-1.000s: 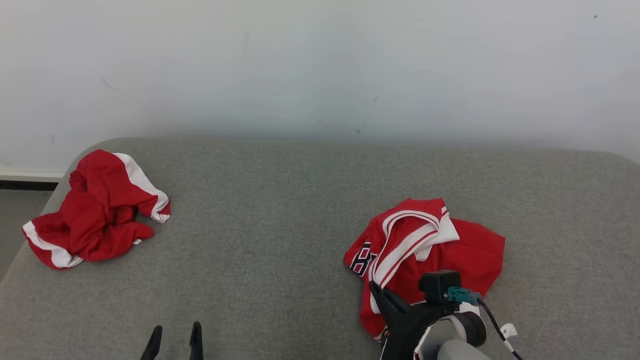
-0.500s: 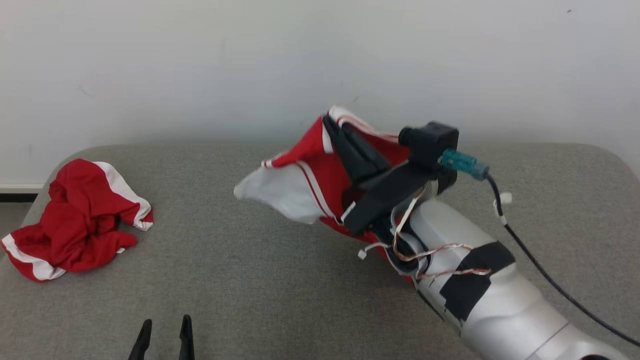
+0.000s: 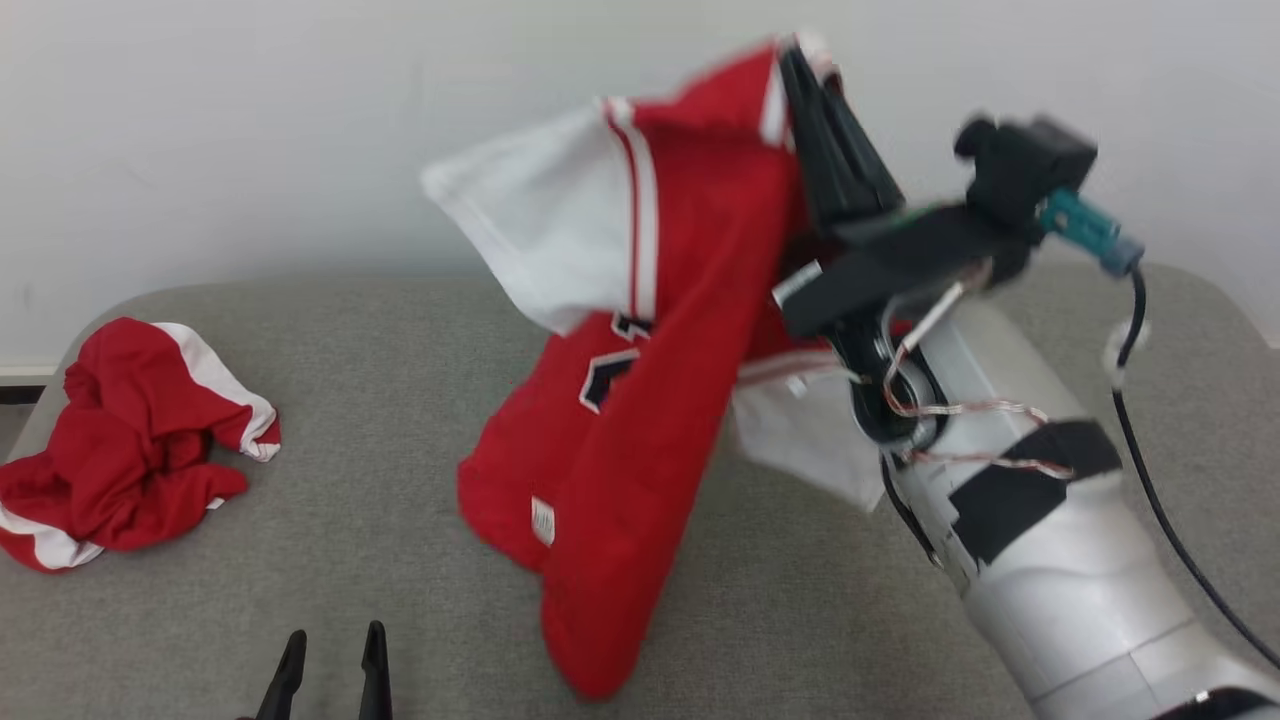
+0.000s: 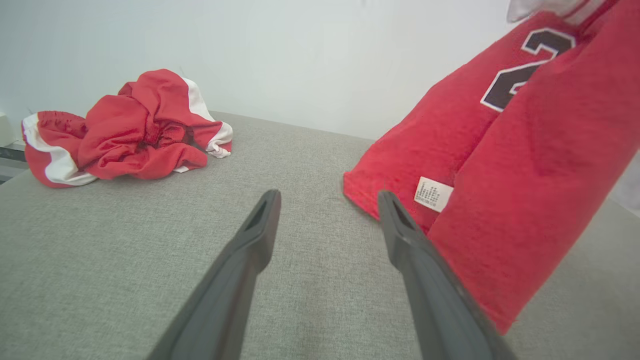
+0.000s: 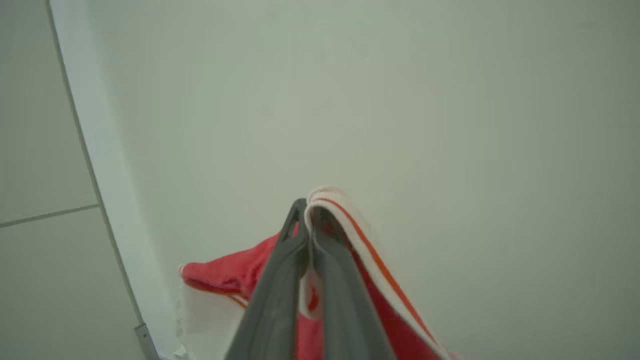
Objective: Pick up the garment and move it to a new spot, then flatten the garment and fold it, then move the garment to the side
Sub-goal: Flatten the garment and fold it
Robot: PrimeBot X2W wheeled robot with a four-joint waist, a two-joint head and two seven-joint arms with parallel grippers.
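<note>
Right gripper [image 5: 306, 210]: clamped on the hanging red-and-white fabric jersey [image 3: 640, 330], lifted.
Left gripper [image 4: 327, 197]: wide, empty.
Remaining: placing, flattening, folding.

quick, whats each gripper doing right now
left gripper: open, holding nothing.
right gripper: shut on the red jersey, which hangs from it above the surface.

The right forearm [image 3: 1040, 560] slanted steeply upward beside the jersey [image 3: 620, 400]. The right gripper [image 3: 795, 55] had its fingers pinched together on the jersey's top edge. The left gripper [image 3: 332, 640] sat low near the jersey's hanging hem, fingers parted and holding nothing.
</note>
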